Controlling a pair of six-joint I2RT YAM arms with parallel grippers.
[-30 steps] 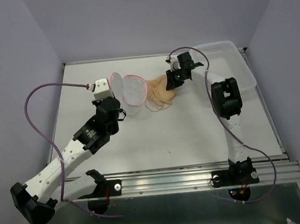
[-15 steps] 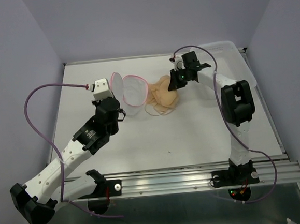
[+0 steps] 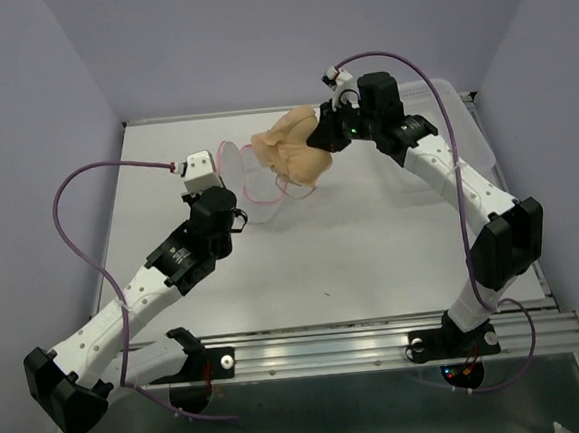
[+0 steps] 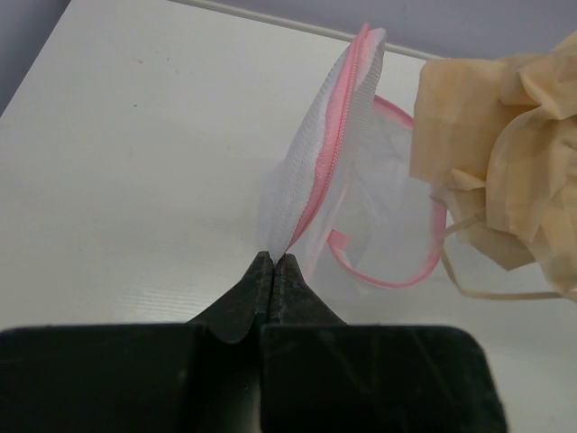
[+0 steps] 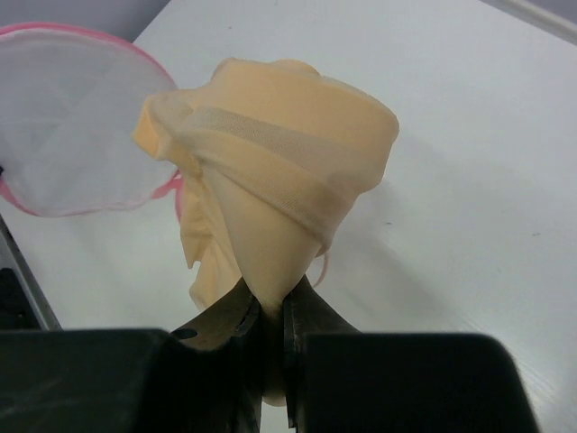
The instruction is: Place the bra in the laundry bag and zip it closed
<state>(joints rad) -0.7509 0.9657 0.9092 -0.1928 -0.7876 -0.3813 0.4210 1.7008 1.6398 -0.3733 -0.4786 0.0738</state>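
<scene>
One bra point(image 3: 290, 154), one laundry bag point(image 4: 317, 185), two arms. The bra hangs bunched in the air above the bench point(image 3: 372, 240), just beside the bag's open mouth, with a thin strap dangling. In the top view it hides part of the bag's pink rim, and I cannot tell whether the two touch. The right arm reaches far forward and leftward, and its end effector point(image 5: 270, 305) is clenched on a fold of the bra. The left end effector point(image 4: 273, 262) is pinched tight on the bag's edge, holding one flap upright.

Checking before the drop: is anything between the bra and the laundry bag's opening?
Nothing visible. The right gripper holds the bra lifted beside the laundry bag, which the left gripper pinches open.
</scene>
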